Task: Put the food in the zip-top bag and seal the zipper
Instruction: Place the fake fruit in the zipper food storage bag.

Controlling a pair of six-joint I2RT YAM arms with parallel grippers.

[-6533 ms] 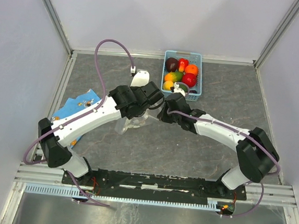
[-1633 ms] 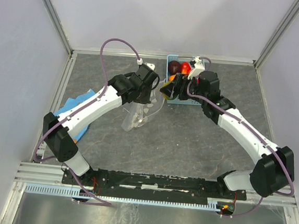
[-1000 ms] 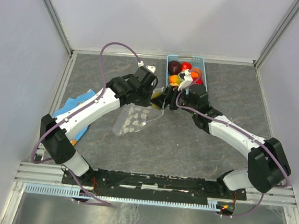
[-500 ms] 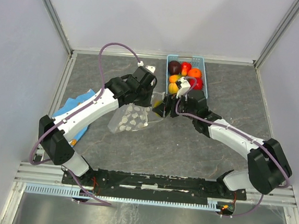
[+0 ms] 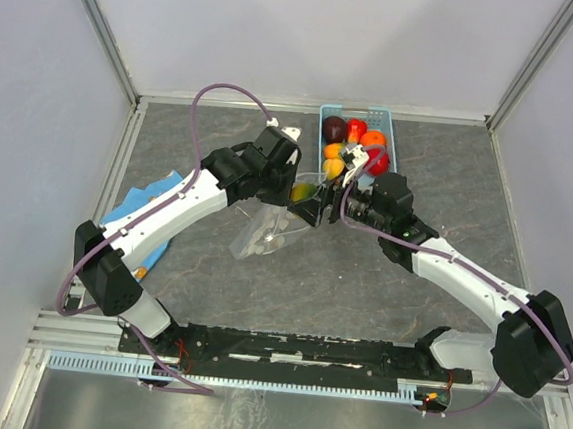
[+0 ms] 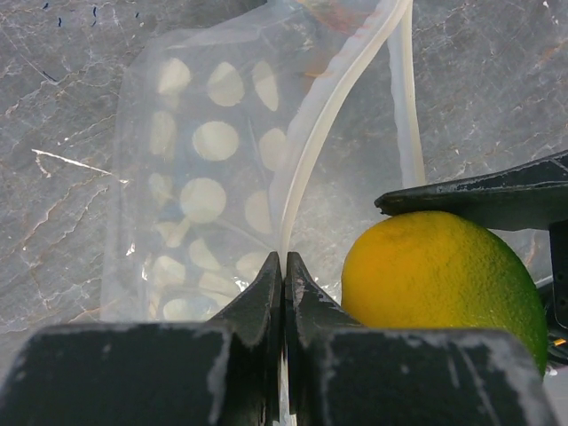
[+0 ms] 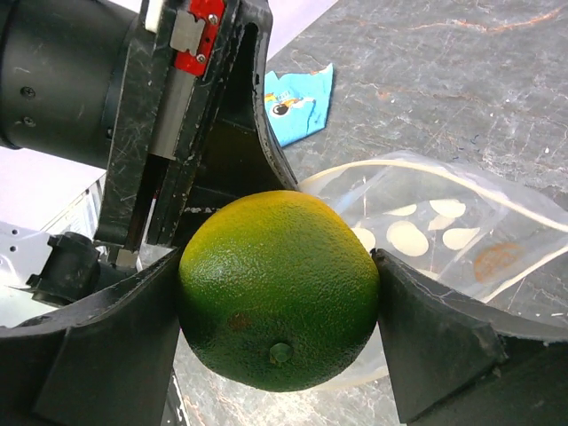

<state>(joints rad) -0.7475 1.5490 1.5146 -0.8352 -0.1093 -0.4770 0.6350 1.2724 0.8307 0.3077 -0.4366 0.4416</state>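
My left gripper is shut on the zipper, the whitish strip along the mouth of the clear, white-spotted zip-top bag. It holds that edge up, and the bag hangs down to the table. My right gripper is shut on one piece of food, a green-yellow citrus fruit. The fruit hovers right beside the left fingers at the bag's mouth. In the top view both grippers meet near the fruit. More food lies in the basket.
The light-blue basket stands at the back of the table, just behind the right wrist. A blue cloth lies at the left under the left forearm, also seen as the blue cloth past the fruit.
The right gripper has brought the fruit from the basket side up to the bag's mouth. The bag has swung from lying spread out to hanging narrower under the left gripper.
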